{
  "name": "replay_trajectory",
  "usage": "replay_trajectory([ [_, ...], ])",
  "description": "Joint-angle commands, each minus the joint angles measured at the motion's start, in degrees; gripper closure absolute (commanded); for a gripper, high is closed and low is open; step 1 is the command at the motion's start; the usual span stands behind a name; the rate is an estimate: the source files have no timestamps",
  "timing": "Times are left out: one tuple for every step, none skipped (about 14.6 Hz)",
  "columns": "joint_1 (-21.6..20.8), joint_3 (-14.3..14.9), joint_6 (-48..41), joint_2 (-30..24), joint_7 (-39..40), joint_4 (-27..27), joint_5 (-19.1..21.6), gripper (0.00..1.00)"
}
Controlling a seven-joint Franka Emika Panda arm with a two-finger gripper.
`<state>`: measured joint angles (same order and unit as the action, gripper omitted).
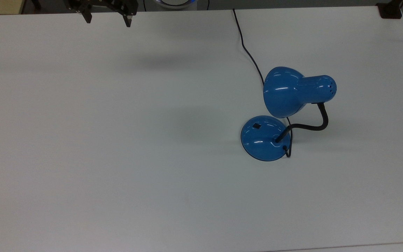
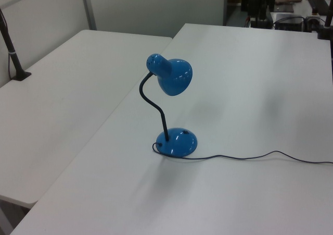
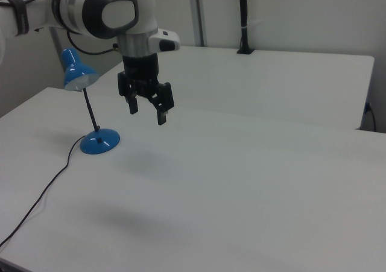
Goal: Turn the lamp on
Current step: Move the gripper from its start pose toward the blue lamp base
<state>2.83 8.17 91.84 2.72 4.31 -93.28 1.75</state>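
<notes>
- Task judged not yet begun: no glow is seen under the shade (image 1: 283, 92), so the blue desk lamp (image 2: 174, 110) is taken to be off.
- Lamp is stood upright on the white desk (image 1: 117, 157), toward the top view's right; in the right view it is seen at far left, beyond the arm.
- Small black switch (image 1: 256, 125) is seen on the domed base (image 1: 264, 140), on the side facing the top view's upper left; nothing is touching it.
- Gooseneck (image 1: 310, 126) is bent so the shade hangs partly over the base; approach to the switch looks unobstructed from the top view's left, as judged.
- Black cord (image 1: 247, 49) is run from the base's rear to the desk's far edge in the top view.
- Gripper (image 3: 147, 107) is held high above the desk, well apart from the lamp; fingers (image 3: 162, 117) are spread open, nothing between them. In the top view it is seen at the upper-left edge (image 1: 107, 18).
- Left to do, as judged: gripper to be brought over the base, lowered, & the switch pressed w/ one fingertip; fingers prob. better closed first for a firmer poke.
- Risk, as judged: light base could be slid or tipped if pushed sideways rather than down.
- No brand, label or legible writing is made out on lamp, arm or desk.
</notes>
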Motion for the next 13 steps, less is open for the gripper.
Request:
replay_trajectory([
  [-0.5, 1.7, -0.6, -1.0, 1.6, -0.1, 1.1, 0.00],
  [-0.5, 1.7, -0.6, -1.1, 2.8, -0.1, 1.1, 0.00],
  [-0.5, 1.7, -0.6, -1.1, 3.0, -0.1, 1.1, 0.01],
  [-0.5, 1.7, -0.6, -1.0, 3.1, -0.1, 1.2, 0.07],
  [-0.6, 1.7, -0.6, -1.0, 3.1, -0.2, 1.3, 0.11],
  [-0.6, 1.7, -0.6, -0.9, 3.2, -0.3, 1.3, 0.14],
  [-0.7, 1.7, -0.6, -0.9, 3.5, -0.3, 1.3, 0.19],
  [-0.7, 1.7, -0.6, -0.9, 3.9, -0.3, 1.4, 0.23],
  [-0.7, 1.7, -0.6, -0.9, 3.9, -0.3, 1.4, 0.23],
  [-0.7, 1.7, -0.6, -0.9, 3.9, -0.3, 1.4, 0.23],
  [-0.7, 1.7, -0.6, -1.0, 3.9, -0.3, 1.4, 0.22],
  [-0.7, 1.7, -0.6, -1.0, 3.9, -0.3, 1.4, 0.23],
  [-0.6, 1.7, -0.6, -1.0, 4.4, -0.3, 1.4, 0.35],
])
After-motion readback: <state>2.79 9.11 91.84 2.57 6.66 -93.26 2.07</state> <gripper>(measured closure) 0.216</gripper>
